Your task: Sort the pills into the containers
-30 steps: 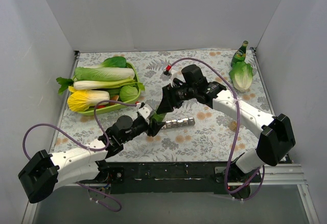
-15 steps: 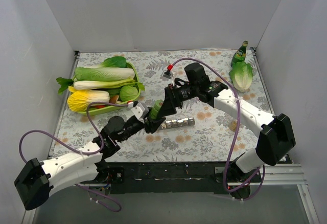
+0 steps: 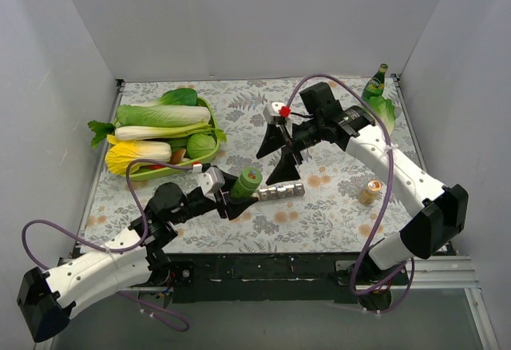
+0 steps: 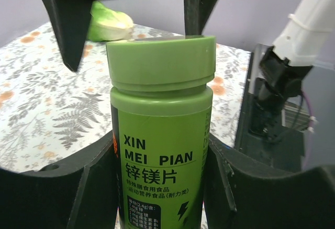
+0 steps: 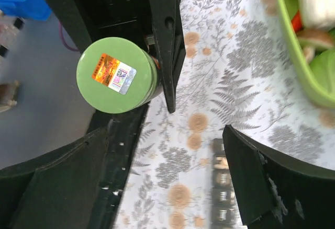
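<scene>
My left gripper [image 3: 239, 194] is shut on a green pill bottle [image 3: 246, 182] and holds it upright with its green lid on. In the left wrist view the bottle [image 4: 159, 129] fills the space between my fingers [image 4: 99, 187]. The grey strip of containers [image 3: 281, 192] lies on the table just right of the bottle. My right gripper [image 3: 275, 157] is open and empty, above and to the right of the bottle. In the right wrist view the bottle's lid [image 5: 116, 75] sits at the upper left and the strip [image 5: 222, 197] lies blurred between my open fingers [image 5: 68, 182].
A green tray [image 3: 209, 114] of cabbages stands at the back left. A green glass bottle [image 3: 374, 85] and a lettuce [image 3: 378, 118] are at the back right. A small orange jar [image 3: 369, 192] stands on the right.
My right gripper has come off the bottle's top, opened, and moved up and to the right. My left arm has drawn back a little with the bottle.
</scene>
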Robot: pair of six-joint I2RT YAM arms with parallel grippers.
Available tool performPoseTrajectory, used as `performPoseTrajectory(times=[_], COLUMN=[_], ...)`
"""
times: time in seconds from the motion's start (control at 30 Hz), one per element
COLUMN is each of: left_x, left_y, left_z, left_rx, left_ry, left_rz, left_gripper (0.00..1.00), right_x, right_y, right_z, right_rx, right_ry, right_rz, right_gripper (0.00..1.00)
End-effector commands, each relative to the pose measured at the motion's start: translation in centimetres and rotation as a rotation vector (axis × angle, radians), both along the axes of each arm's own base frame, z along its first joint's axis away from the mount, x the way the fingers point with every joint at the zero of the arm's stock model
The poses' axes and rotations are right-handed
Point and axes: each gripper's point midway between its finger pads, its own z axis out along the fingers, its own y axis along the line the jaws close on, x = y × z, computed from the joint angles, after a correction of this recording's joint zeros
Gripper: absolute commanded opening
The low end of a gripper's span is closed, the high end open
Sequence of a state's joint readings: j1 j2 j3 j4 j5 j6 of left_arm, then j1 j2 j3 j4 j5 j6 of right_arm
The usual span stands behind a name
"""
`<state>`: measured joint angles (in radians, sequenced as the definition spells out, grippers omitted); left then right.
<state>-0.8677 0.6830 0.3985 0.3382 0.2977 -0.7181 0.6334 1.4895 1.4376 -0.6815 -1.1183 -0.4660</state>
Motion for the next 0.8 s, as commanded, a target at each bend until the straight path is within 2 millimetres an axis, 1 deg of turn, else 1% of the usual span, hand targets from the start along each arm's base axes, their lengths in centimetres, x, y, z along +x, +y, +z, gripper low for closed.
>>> performPoseTrajectory(times=[0.0, 0.03, 0.07, 0.1, 0.13, 0.17, 0.2, 0.23, 0.3, 0.37, 0.5, 0.57, 0.77], left_x=[-2.9, -3.1, -3.4, -3.9, -4.0, -4.1, -4.2, -4.4, -4.4, -4.3, -4.4, -4.5, -4.6], left_y=[-0.4, -0.5, -0.6, -0.7, -0.9, -1.0, -1.1, -1.1, -1.3, -1.3, -1.4, -1.4, -1.3], left_z=[1.6, 1.5, 1.5, 1.4, 1.3, 1.2, 1.0, 1.0, 1.1, 1.1, 0.9, 0.7, 0.2], left_rx=[0.002, 0.006, 0.008, 0.008, 0.011, 0.013, 0.015, 0.012, 0.007, 0.002, 0.003, 0.006, 0.012], left_ry=[0.003, 0.01, 0.012, 0.015, 0.022, 0.025, 0.028, 0.033, 0.034, 0.035, 0.041, 0.047, 0.06], left_rz=[-0.151, -0.167, -0.184, -0.212, -0.222, -0.231, -0.24, -0.251, -0.258, -0.257, -0.261, -0.267, -0.267], left_gripper=[0.0, 0.0, 0.0, 0.0, 0.0, 0.0, 0.0, 0.0, 0.0, 0.0, 0.0, 0.0, 0.0], right_x=[-1.7, -1.9, -2.6, -2.9, -3.8, -4.3, -4.6, -5.6, -6.1, -7.0, -7.6, -7.5, -7.5], right_y=[-2.1, -2.1, -2.6, -2.6, -2.5, -2.2, -2.0, -1.5, -0.9, -0.7, -0.6, -0.4, -0.3], right_z=[1.5, 1.9, 1.5, 1.5, 1.8, 2.3, 2.3, 2.6, 2.4, 2.1, 1.6, 1.7, 1.7], right_rx=[0.067, 0.079, 0.085, 0.099, 0.114, 0.127, 0.123, 0.134, 0.126, 0.124, 0.115, 0.107, 0.1], right_ry=[-0.326, -0.385, -0.431, -0.475, -0.512, -0.554, -0.582, -0.608, -0.62, -0.615, -0.6, -0.597, -0.585], right_rz=[0.17, 0.199, 0.251, 0.289, 0.333, 0.361, 0.376, 0.401, 0.413, 0.441, 0.45, 0.442, 0.429], right_gripper=[0.98, 0.98, 0.98, 0.98, 0.98, 0.98, 0.97, 0.96, 0.96, 0.93, 0.88, 0.82, 0.68])
